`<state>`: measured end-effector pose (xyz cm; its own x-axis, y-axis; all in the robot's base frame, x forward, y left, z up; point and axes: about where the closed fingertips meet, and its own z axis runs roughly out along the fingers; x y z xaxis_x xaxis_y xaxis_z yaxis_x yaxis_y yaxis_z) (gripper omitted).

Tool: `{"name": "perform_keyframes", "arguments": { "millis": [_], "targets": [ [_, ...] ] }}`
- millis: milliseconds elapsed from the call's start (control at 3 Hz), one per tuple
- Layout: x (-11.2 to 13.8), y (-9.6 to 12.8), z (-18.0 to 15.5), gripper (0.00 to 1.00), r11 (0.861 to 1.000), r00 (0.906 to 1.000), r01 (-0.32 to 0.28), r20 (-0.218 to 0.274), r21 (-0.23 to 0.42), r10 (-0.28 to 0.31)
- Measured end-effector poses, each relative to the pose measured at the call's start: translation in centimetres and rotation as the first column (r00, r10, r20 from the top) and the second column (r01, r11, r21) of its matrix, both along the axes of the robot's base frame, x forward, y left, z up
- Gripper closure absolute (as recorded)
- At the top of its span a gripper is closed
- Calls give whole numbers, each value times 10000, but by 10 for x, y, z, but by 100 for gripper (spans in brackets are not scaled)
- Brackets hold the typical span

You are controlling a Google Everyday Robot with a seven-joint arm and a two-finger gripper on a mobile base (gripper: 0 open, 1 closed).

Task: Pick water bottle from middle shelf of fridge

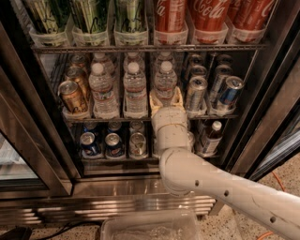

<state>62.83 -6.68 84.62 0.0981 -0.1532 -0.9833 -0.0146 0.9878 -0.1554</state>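
Observation:
The fridge (43, 140) stands open in the camera view. Three clear ribbed water bottles with white caps front the middle shelf (117, 119). My gripper (166, 100) reaches in from below at the right-hand water bottle (165, 80). Its pale fingers (154, 101) stand one on each side of the bottle's lower half, closed on it. The bottle stands upright in its lane tray. My white arm (211, 185) runs down to the lower right and hides part of the bottom shelf.
Two more water bottles (135, 88) stand to the left, then gold cans (72, 96). Silver and blue cans (195, 93) stand to the right. Below are cans (112, 144) and a dark-liquid bottle (209, 137). Cola cans (206, 14) stand above. A clear bin (150, 227) lies on the floor.

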Motion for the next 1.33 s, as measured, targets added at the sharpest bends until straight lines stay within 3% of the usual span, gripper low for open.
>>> {"name": "perform_keyframes", "arguments": {
  "millis": [667,1333],
  "targets": [
    [-5,0,6,100,9998,9999,-136,39,150,135],
    [-40,0,67,100,9866,9918,-604,1204,1514,422]
  ]
}}
